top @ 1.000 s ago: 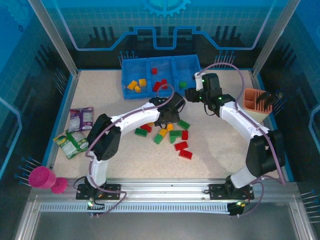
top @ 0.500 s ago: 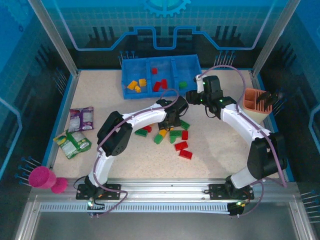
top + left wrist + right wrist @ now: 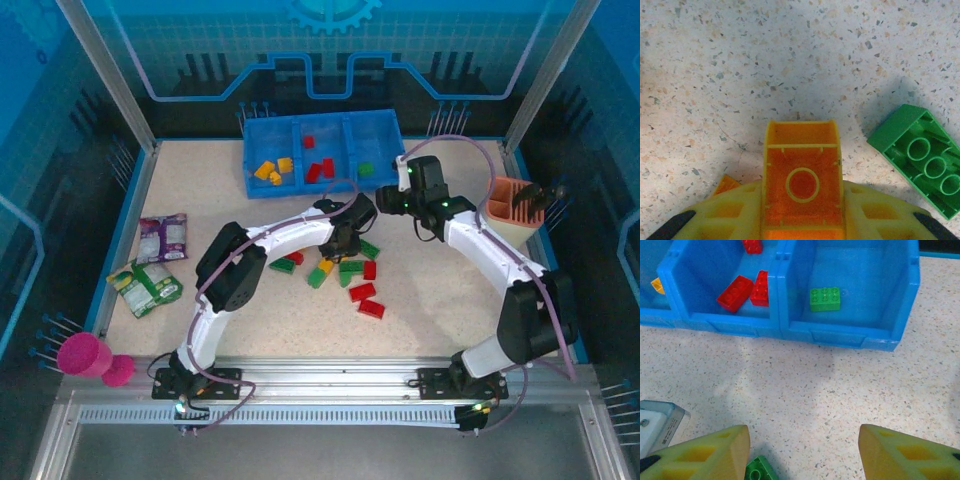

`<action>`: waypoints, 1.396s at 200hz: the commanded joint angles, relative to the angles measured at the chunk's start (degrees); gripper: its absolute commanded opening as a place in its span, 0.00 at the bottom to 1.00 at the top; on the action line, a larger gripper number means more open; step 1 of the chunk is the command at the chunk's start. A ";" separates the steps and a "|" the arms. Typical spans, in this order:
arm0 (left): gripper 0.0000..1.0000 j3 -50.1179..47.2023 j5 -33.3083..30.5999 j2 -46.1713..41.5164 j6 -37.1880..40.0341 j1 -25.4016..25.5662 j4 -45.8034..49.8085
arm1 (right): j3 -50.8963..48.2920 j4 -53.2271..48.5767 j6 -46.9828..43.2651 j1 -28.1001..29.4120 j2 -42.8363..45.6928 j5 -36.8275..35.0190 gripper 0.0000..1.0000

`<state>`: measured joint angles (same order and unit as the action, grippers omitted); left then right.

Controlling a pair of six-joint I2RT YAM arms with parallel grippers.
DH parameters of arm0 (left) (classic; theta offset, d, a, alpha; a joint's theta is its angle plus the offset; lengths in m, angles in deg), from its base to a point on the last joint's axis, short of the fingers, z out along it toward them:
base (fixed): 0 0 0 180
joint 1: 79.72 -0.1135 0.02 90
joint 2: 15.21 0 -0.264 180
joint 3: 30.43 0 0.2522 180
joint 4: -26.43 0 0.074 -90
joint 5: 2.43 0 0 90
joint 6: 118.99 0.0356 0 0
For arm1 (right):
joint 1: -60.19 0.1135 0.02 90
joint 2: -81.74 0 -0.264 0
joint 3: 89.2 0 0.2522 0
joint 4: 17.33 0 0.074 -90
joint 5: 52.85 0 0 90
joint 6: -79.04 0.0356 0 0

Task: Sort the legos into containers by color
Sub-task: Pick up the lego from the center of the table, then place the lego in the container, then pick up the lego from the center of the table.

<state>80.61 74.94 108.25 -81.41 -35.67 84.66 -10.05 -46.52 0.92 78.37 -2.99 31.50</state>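
My left hand [image 3: 338,243] is down in the pile [image 3: 358,282] on the bench [image 3: 200,190], on the near side of the tray [image 3: 840,336]. Its wrist view has its two fingers pressed on either side of an orange brick [image 3: 802,165], so I read it as clamped on that brick. The brick's hollow side faces the camera and its long axis runs straight out from the hand, so the grip is across the short width. I can't tell whether it has left the bench.

A green brick [image 3: 917,162] lies just beside it on the right, apart from it, with its long axis slanted.

The move ahead turns on where the tray's left bay [image 3: 265,145] lies from this hand: beyond it and off to the left, with the other orange-yellow bricks already in it. That bay is on the left arm's own side, so I judge the left arm is the one to carry it.

My right hand [image 3: 802,440] hangs between the pile and the tray, with its fingers apart and nothing between them. It faces the right bay [image 3: 865,280], which holds one green brick, and red ones sit in the middle bay [image 3: 715,265].

I can read no writing on the bricks or tray, and the print on the two packets [image 3: 155,262] well left of the pile is too small to make out
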 commanded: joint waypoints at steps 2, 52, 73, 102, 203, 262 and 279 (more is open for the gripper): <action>0.32 -0.24 1.52 1.04 1.87 -0.34 1.15 | -1.10 -2.56 1.96 -0.43 3.77 -0.48 0.61; 0.28 -0.64 -3.38 -6.46 6.22 -2.82 2.20 | -7.63 -9.21 9.20 -0.31 10.60 4.89 0.61; 0.28 0.55 -4.98 -11.02 9.32 -5.76 2.02 | -11.86 -11.47 14.55 0.76 12.24 9.06 0.61; 0.29 2.36 -7.93 -15.70 14.61 -9.91 0.91 | -16.73 -12.70 19.70 4.90 13.23 9.04 0.62; 0.28 4.43 -12.88 -13.42 24.39 -24.19 -9.17 | -13.21 -11.25 25.38 11.62 -0.98 7.76 0.62; 0.28 13.03 -11.95 -3.21 25.74 -28.92 -9.79 | -11.02 -10.43 25.24 12.67 -7.20 4.48 0.58; 0.28 15.60 -11.77 -0.92 26.18 -29.59 -9.58 | -10.82 -10.86 24.87 12.76 -8.26 3.58 0.52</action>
<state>91.80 62.94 104.60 -57.02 -64.15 75.66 -22.51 -56.37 25.55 90.28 -9.46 37.38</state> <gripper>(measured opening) 0.333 0.549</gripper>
